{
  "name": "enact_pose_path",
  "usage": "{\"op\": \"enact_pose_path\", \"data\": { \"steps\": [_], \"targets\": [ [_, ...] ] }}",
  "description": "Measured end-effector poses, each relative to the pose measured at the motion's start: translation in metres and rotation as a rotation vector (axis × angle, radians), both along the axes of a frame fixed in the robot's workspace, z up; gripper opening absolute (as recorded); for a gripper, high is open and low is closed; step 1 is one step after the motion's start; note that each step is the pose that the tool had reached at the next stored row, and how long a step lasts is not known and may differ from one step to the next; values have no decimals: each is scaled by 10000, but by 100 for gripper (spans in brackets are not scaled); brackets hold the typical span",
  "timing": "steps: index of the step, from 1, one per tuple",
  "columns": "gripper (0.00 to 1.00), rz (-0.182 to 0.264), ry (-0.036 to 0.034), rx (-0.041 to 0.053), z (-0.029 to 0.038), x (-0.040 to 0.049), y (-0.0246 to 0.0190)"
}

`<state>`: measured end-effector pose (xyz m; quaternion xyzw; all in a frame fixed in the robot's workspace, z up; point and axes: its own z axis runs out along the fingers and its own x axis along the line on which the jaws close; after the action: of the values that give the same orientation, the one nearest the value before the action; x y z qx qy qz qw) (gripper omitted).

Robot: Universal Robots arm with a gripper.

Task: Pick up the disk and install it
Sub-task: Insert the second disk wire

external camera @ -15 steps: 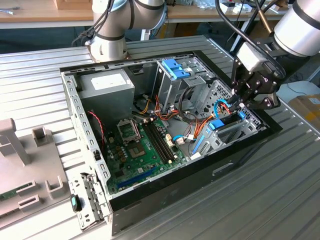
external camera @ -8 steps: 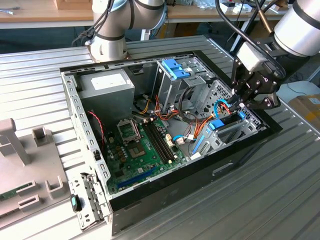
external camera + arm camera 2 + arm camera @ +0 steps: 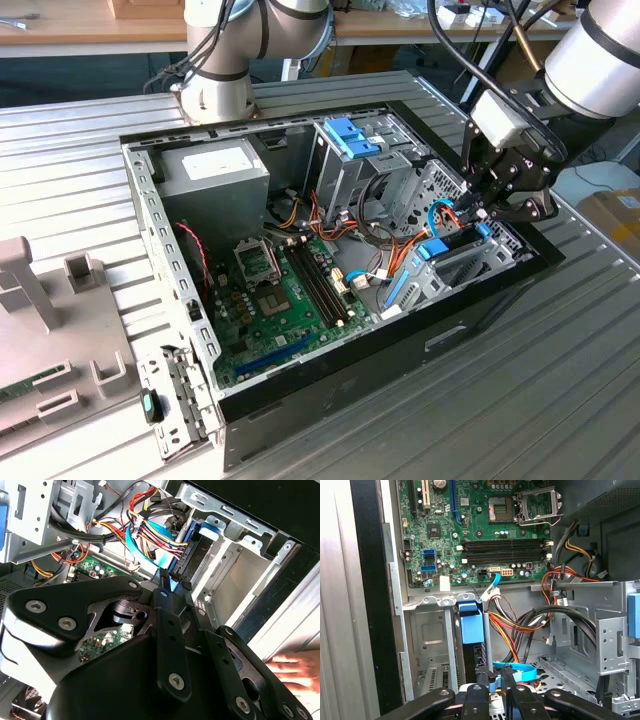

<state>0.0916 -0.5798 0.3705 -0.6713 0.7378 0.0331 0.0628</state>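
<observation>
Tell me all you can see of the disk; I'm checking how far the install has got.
The disk is a dark drive in a bright blue plastic carrier with a blue end tab. It stands on edge in a grey metal bay beside the motherboard, tab towards the board. In the exterior view it sits at the case's right end. The gripper is at its cable end, beside a thin blue cable.

An open computer case (image 3: 300,400) lies on its side on the table (image 3: 560,400). Inside it, the motherboard (image 3: 290,290) occupies the floor, with the power supply (image 3: 215,170) toward the far corner at the exterior view's left. The drive cage (image 3: 350,150) stands behind the motherboard. The disk (image 3: 455,245) sits in a bay at the exterior view's right, beside the case wall. The gripper (image 3: 478,210) hangs directly over the disk's rear end. A fixture (image 3: 50,330) rests on the table left of the case.
</observation>
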Motion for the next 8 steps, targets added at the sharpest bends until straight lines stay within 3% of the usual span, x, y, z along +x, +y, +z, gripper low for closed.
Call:
{"op": "enact_pose_path", "data": {
  "steps": [3,4,8],
  "targets": [
    [25,1,0,1,-1,0,0],
    [16,0,0,1,-2,0,0],
    [16,0,0,0,-3,0,0]
  ]
}}
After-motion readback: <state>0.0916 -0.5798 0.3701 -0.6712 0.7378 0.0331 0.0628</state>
